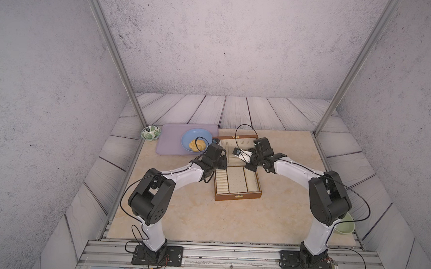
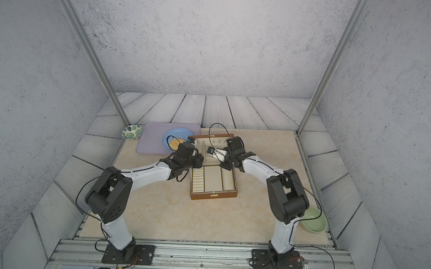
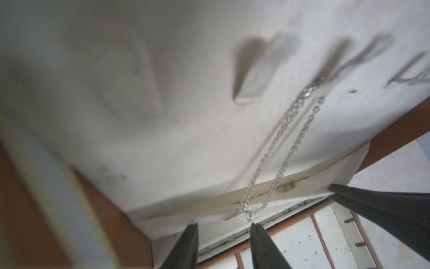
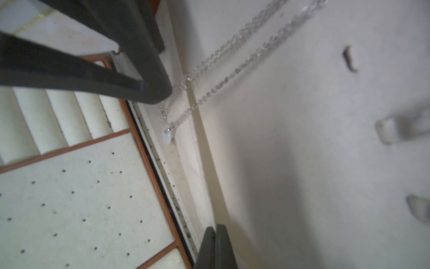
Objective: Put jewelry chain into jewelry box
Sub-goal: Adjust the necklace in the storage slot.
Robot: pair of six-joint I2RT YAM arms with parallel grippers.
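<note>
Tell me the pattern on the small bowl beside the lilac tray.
Green leaves on white; the bowl shows best in a top view.

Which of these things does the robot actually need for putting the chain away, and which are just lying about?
Needed:
jewelry chain, draped down the open lid's lining
jewelry box
left gripper
right gripper

Lying about:
lilac tray
blue plate with a pastry
leaf-patterned bowl
green bowl

Jewelry chain [image 3: 295, 144] of shiny metal; jewelry box [image 3: 186, 116] lined with matt cream cloth.
</note>
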